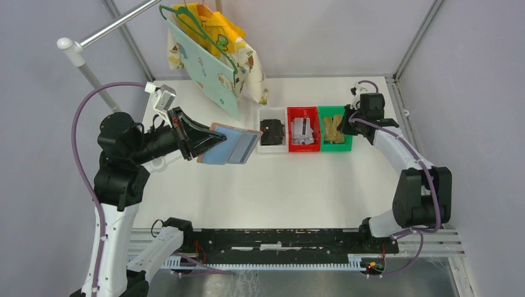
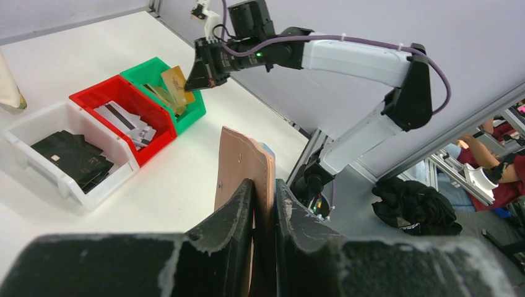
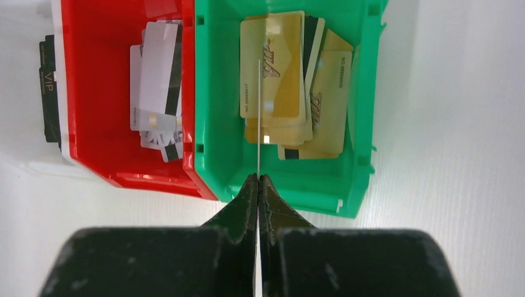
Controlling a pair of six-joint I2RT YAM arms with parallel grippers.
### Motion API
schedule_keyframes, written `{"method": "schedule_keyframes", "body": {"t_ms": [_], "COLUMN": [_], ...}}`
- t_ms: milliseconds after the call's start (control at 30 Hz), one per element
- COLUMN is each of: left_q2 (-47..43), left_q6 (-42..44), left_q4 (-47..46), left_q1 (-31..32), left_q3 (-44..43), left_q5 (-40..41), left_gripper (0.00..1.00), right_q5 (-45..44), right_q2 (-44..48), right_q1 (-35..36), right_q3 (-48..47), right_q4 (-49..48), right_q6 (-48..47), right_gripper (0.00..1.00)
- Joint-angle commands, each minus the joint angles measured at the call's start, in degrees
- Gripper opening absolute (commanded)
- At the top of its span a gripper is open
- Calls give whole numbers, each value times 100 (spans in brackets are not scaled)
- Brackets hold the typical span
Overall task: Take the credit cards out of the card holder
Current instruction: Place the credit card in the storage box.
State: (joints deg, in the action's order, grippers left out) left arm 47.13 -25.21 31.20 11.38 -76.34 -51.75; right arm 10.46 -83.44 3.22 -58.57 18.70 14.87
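My left gripper (image 1: 213, 141) is shut on one edge of the salmon-pink card holder (image 1: 230, 145) and holds it above the table, its light blue inside facing up with a grey card (image 1: 247, 147) at its right end. In the left wrist view the card holder (image 2: 242, 164) stands edge-on between the fingers of the left gripper (image 2: 264, 185). My right gripper (image 3: 258, 178) hangs over the green bin (image 3: 216, 93), shut on a gold credit card (image 3: 258, 111) seen edge-on. The same gold card (image 2: 176, 83) shows below the right gripper (image 2: 201, 73).
Three bins stand in a row at the back: a clear one (image 1: 265, 147) with black cards, a red one (image 1: 292, 145) with grey-silver cards, a green one (image 1: 344, 146) with gold cards. Patterned bags (image 1: 213, 65) hang from a rail at the back left.
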Motion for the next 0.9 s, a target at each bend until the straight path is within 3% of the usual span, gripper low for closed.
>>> {"method": "schedule_keyframes", "body": {"t_ms": [0, 267, 500, 667, 867], "left_q2": [5, 45, 34, -15, -43], "left_q6": [103, 37, -45, -45, -67], "left_q4": [-309, -321, -413, -413, -412], "left_q1": [20, 16, 14, 18, 15], "left_q3": [-301, -331, -338, -315, -270], "left_q5": [-201, -273, -266, -258, -252], "left_gripper": [2, 2, 2, 2, 2], "right_q5": [122, 507, 276, -228, -900], "right_q2": [-531, -1497, -1804, -1766, -1388], "right_q1": [-13, 1, 24, 127, 250], "right_q3": [-607, -1055, -1202, -1349, -1493], "right_q4": [-332, -305, -273, -81, 113], "right_q6": [-114, -104, -160, -261, -310], "right_gripper": [0, 0, 1, 11, 40]}}
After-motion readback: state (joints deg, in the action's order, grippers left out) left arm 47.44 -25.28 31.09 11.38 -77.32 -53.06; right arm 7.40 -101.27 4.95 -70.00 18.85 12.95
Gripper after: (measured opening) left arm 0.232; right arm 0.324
